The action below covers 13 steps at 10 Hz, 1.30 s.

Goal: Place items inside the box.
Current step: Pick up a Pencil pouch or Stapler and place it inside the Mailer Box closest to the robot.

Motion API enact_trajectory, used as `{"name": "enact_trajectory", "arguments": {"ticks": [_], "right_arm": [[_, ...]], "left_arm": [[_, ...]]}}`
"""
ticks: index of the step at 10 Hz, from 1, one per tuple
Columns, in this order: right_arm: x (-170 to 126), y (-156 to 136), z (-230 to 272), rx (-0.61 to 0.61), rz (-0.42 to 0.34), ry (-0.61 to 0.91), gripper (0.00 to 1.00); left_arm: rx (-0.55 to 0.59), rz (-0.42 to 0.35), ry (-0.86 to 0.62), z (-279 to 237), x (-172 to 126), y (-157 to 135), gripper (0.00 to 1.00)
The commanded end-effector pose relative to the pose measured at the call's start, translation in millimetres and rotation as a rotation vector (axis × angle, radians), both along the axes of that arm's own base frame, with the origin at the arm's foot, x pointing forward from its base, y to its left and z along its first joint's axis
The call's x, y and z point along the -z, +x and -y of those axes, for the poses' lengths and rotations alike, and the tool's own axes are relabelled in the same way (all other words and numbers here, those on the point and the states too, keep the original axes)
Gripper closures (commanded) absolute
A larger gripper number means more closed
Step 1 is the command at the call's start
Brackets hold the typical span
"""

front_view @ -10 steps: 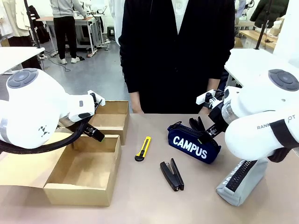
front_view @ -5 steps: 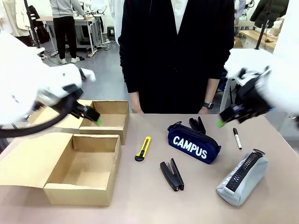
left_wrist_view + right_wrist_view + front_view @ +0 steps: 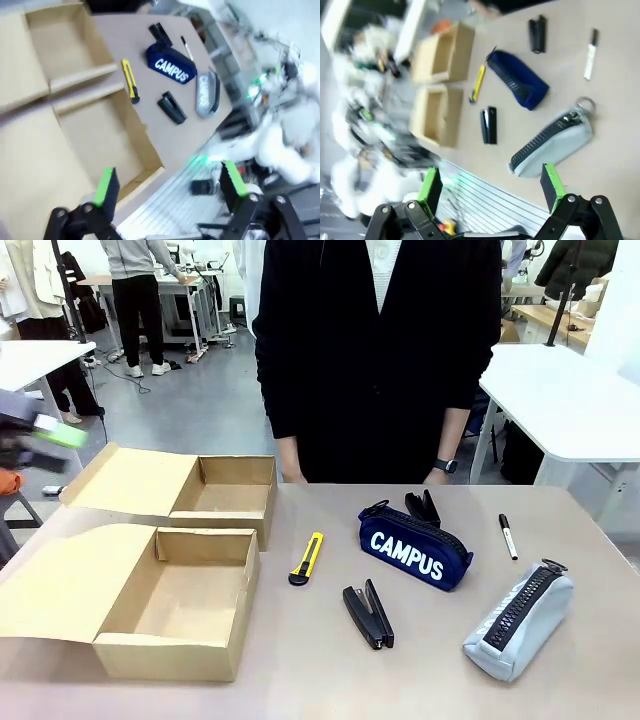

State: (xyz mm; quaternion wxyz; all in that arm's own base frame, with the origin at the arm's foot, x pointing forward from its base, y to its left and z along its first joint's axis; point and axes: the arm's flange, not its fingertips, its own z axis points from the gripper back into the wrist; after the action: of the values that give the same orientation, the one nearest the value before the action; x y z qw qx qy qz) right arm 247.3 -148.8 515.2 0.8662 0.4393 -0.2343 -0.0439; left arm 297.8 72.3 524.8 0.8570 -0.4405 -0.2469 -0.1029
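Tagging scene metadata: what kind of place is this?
Probably a robotics lab or workshop: a white worktable stands alongside, and a person works standing at an equipment bench across a bare grey floor.

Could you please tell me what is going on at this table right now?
Nothing is being handled. The left gripper and right gripper are both open and empty, high above the table. The yellow utility knife, black stapler, navy "CAMPUS" pencil case, black marker and grey pencil case lie on the table beside the near box and far box, both open and empty. A person stands at the far side.
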Motion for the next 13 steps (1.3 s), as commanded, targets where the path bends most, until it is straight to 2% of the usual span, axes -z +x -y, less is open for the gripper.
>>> {"name": "enact_trajectory", "arguments": {"ticks": [1,3,4,5,6,12,13], "right_arm": [[54.7,-11.8,78.6,0.262,0.027,0.382,0.00],[87.3,-18.8,111.7,0.391,-0.001,0.508,0.00],[94.6,-20.0,112.4,0.442,-0.018,0.510,0.00],[95.3,-18.3,106.4,0.557,-0.059,0.393,0.00],[100.2,-46.0,127.7,0.428,-0.061,0.486,0.00],[100.2,-46.0,127.7,0.428,-0.061,0.486,0.00],[101.7,-48.9,126.5,0.427,-0.096,0.492,0.00]], "left_arm": [[-0.329,-0.088,-0.332,-80.6,50.0,-0.2,0.00],[-0.501,-0.139,-0.524,-94.0,93.5,-20.5,0.00],[-0.595,-0.178,-0.578,-83.9,107.5,-23.1,0.00],[-0.386,-0.153,-0.372,-137.0,75.5,-26.7,0.00],[-0.386,-0.153,-0.372,-137.0,75.5,-26.7,0.00],[-0.386,-0.153,-0.372,-137.0,75.5,-26.7,0.00],[-0.386,-0.153,-0.372,-137.0,75.5,-26.7,0.00]]}}
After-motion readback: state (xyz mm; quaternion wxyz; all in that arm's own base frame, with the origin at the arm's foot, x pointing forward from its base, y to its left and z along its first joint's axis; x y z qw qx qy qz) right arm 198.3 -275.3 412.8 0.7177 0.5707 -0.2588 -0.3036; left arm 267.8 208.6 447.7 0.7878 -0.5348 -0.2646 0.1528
